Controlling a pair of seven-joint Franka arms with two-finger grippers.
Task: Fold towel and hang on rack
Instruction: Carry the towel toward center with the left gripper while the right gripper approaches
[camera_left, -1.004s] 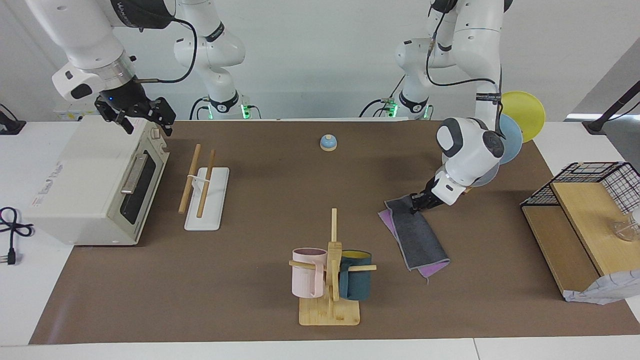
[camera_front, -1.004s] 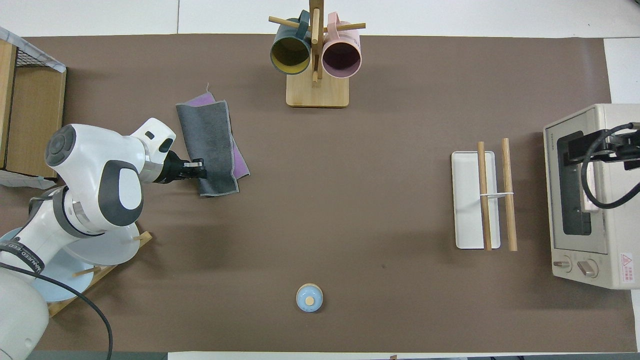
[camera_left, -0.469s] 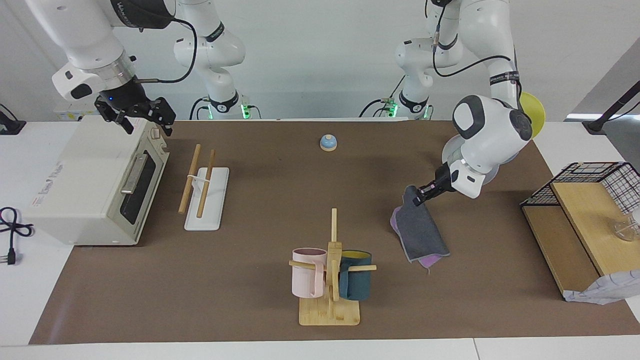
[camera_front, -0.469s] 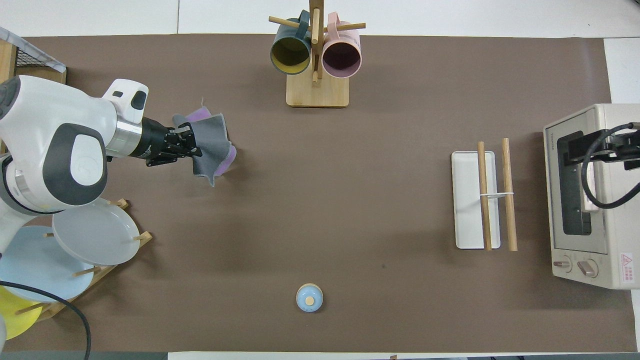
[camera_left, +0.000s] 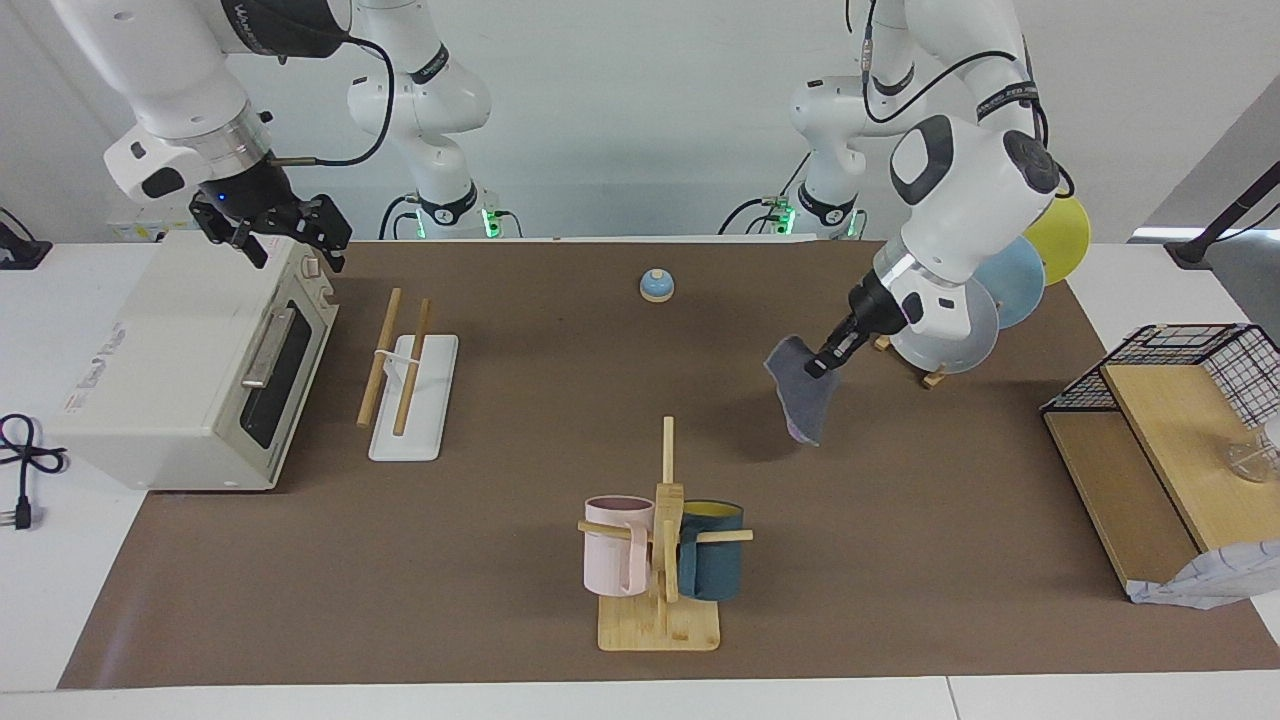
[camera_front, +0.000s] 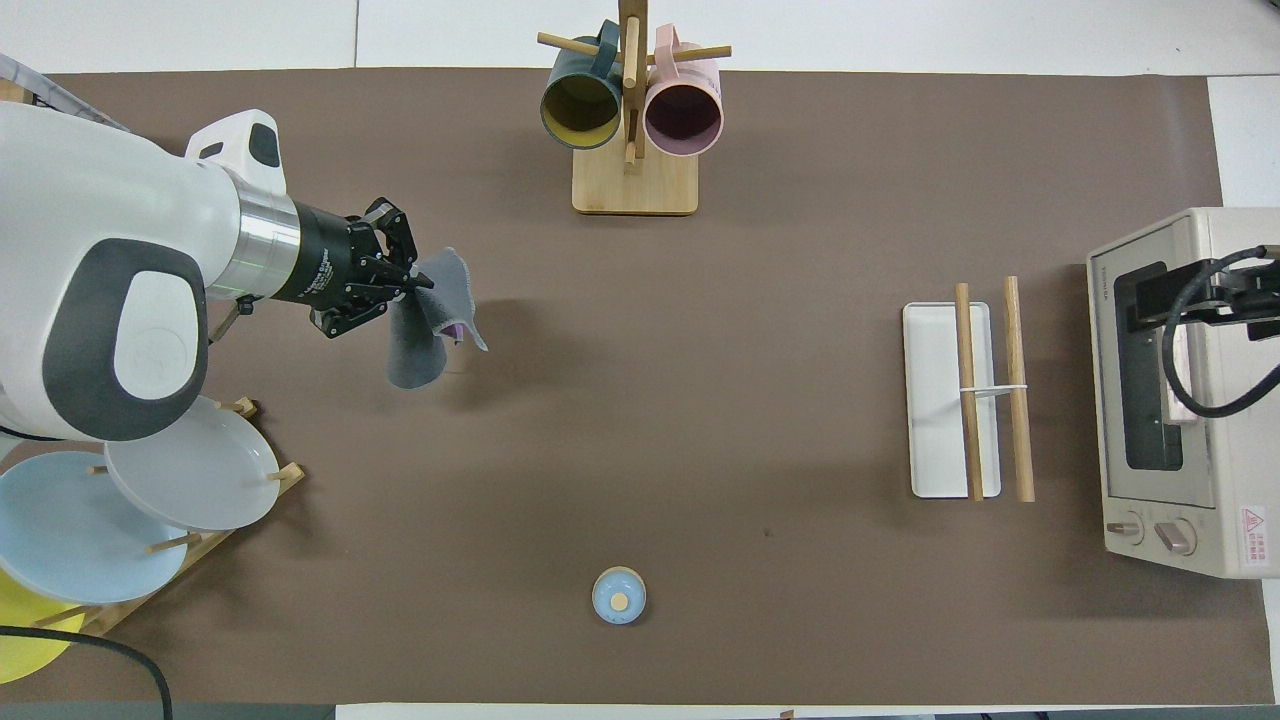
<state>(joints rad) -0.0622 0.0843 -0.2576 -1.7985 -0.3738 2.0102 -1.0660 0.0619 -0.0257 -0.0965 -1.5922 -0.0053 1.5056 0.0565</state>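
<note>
Over the brown desk (camera_left: 500, 600), toward the left arm's end, the left hand (camera_left: 822, 366) is closed on one edge of the towel (camera_left: 803, 397), which hangs clear of the surface as a crumpled, mostly grey bundle with a sliver of purple showing. It is already lifted, so the step in hand is probably the carry to the rack (camera_left: 403, 375), which stands well apart at the right arm's end, just beside the toaster oven (camera_left: 190, 365). To do this well, the arm should hold the cloth high enough that its hanging tail clears the mug tree (camera_left: 663, 540) and the small blue bell (camera_left: 656, 285), then bring it in across the two wooden rods so that the tail drapes over one rod before the grip lets go; a loose fold may slip open on the way. The right hand (camera_left: 270, 230) waits above the oven's top; it is fully open. Writing shows on the oven's side, on a red warning sticker near its knobs and on the arms' links, but none of it can be read with certainty.
</note>
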